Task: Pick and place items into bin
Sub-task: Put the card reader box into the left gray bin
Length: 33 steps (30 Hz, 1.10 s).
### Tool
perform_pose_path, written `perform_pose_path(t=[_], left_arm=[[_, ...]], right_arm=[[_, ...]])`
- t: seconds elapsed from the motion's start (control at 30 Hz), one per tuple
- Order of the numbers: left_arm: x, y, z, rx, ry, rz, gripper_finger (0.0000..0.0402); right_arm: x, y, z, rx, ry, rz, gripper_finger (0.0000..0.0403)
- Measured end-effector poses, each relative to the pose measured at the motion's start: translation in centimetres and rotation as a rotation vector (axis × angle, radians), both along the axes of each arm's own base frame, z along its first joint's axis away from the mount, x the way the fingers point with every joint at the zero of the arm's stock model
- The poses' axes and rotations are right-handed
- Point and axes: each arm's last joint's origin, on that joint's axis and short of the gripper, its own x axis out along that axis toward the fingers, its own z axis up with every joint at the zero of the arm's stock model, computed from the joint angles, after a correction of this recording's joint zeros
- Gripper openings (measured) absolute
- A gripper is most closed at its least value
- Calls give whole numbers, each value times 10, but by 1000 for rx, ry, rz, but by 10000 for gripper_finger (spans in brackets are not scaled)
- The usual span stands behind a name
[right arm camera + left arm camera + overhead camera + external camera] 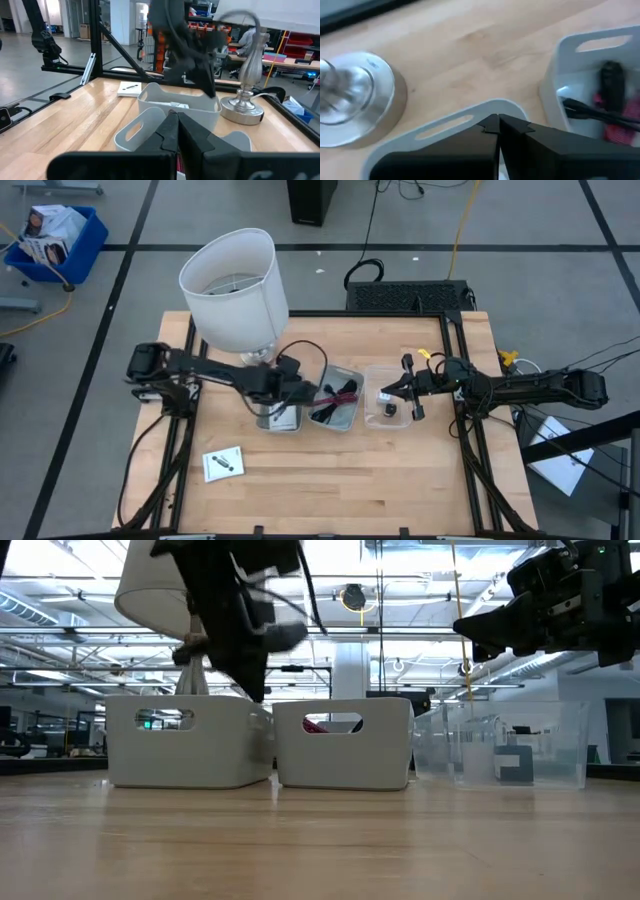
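Note:
Three bins stand in a row: a white left bin (280, 418), a white middle bin (336, 402) and a clear right bin (392, 404). The black and magenta cables (610, 106) lie in the middle bin. A small black cube (389, 410) sits in the clear bin. A white packet (177, 105) lies in the left bin, and another packet (223, 463) lies flat on the table near the front left. My left gripper (497, 126) is shut and points down over the left bin's far rim. My right gripper (177, 116) is shut and hovers high above the clear bin (500, 745).
A lamp with a big white shade (236, 288) stands on its metal base (355, 100) just behind the left bin, close to my left arm. The table's front half (380, 480) is bare wood apart from the one packet. A black metal frame edges the table.

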Motion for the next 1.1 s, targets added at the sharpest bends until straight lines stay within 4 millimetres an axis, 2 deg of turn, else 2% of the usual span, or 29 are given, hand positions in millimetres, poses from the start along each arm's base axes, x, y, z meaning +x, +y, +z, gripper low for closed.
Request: perform_pose_path(t=[0.2, 0.43, 0.53, 0.73, 0.93, 1.1], left_arm=[[-33, -32, 31, -47, 71, -142, 10], [-72, -86, 37, -328, 265, -317, 8], [-89, -106, 35, -373, 355, -302, 29], [-113, -134, 25, -346, 454, -335, 90], [-134, -144, 7, -334, 503, -278, 160], [-146, -151, -18, -418, 515, -258, 195]], right_arm=[[0, 0, -1, 5, 9, 0, 0], [0, 0, -3, 8, 34, 0, 0], [0, 0, -3, 7, 32, 0, 0], [0, 0, -3, 2, 33, 0, 0], [0, 0, -4, 8, 42, 0, 0], [0, 0, -4, 8, 41, 0, 0]])
